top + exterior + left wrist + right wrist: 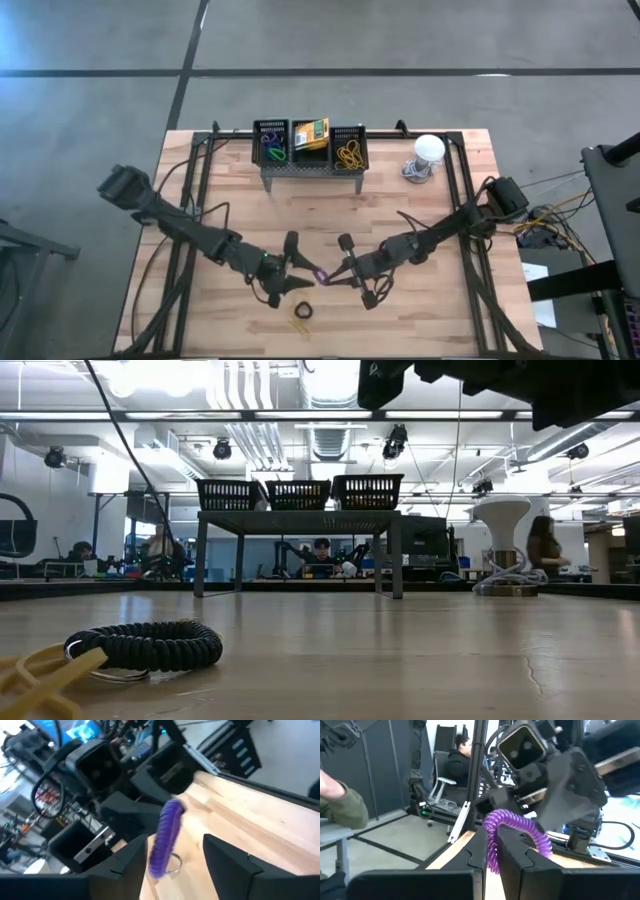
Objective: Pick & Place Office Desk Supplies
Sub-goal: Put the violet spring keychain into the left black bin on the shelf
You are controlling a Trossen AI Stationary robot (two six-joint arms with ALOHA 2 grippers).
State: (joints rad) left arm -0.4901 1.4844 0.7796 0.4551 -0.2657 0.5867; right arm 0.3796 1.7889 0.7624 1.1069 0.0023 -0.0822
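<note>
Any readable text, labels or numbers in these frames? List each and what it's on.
No text can be read in any view.
Yellow-green crayon box in the middle black mesh basket: has print on its face, too small to read.
Coiled purple loop, coiled black loop, white dome-shaped object: no markings visible.
Lit screens behind the table in the left wrist view: blurred, unreadable.

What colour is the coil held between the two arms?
Purple. The coil shows best in the right wrist view.
</note>
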